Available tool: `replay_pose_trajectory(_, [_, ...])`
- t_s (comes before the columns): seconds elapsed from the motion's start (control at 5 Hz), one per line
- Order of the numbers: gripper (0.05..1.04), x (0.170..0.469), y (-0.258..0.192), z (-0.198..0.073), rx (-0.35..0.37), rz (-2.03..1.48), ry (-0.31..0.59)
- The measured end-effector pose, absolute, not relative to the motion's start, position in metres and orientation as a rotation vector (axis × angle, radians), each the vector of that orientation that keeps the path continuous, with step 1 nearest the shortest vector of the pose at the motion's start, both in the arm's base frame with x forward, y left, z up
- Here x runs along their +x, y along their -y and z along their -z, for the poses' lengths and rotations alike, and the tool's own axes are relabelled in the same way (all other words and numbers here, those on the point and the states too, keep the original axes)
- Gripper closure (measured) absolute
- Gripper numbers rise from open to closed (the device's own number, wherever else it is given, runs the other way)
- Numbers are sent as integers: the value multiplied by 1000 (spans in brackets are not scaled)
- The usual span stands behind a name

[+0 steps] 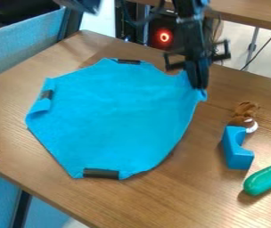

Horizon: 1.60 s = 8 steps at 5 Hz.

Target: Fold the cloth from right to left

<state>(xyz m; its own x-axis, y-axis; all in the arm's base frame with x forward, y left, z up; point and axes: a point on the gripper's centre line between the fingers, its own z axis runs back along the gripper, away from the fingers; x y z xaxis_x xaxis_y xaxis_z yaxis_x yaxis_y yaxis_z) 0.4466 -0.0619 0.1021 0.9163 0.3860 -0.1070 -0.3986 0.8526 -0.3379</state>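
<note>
The blue cloth (111, 116) lies spread on the wooden table, with dark strips at its top, left and bottom edges. Its left edge is partly turned over. At the cloth's upper right corner is the black gripper (199, 87), pointing down with its fingers close together. They are shut on that corner, and a small bit of blue fabric shows beside and below the tips. The right edge of the cloth slants down and left from there.
Right of the cloth stand a brown plush-like object (244, 111), a blue arch-shaped block (236, 149) and a green rounded object (265, 180). Blue panels (25, 46) border the wooden table (179, 196) on the left.
</note>
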Motion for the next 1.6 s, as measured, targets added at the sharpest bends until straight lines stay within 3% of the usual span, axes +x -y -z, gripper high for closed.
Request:
replay_pose_trajectory(0.4, [1015,433,18,-140,-466,-406,42])
replay_pose_trajectory(0.6, [1015,423,-17,-142,-455,-365,42])
replay_pose_trajectory(1.0, [1015,400,-69,-109,-337,-316,10])
replay_pose_trajectory(1.2, [1015,394,-93,-124,-298,-320,67])
replay_pose_trajectory(1.6, [1015,363,-161,-123,-223,-380,133])
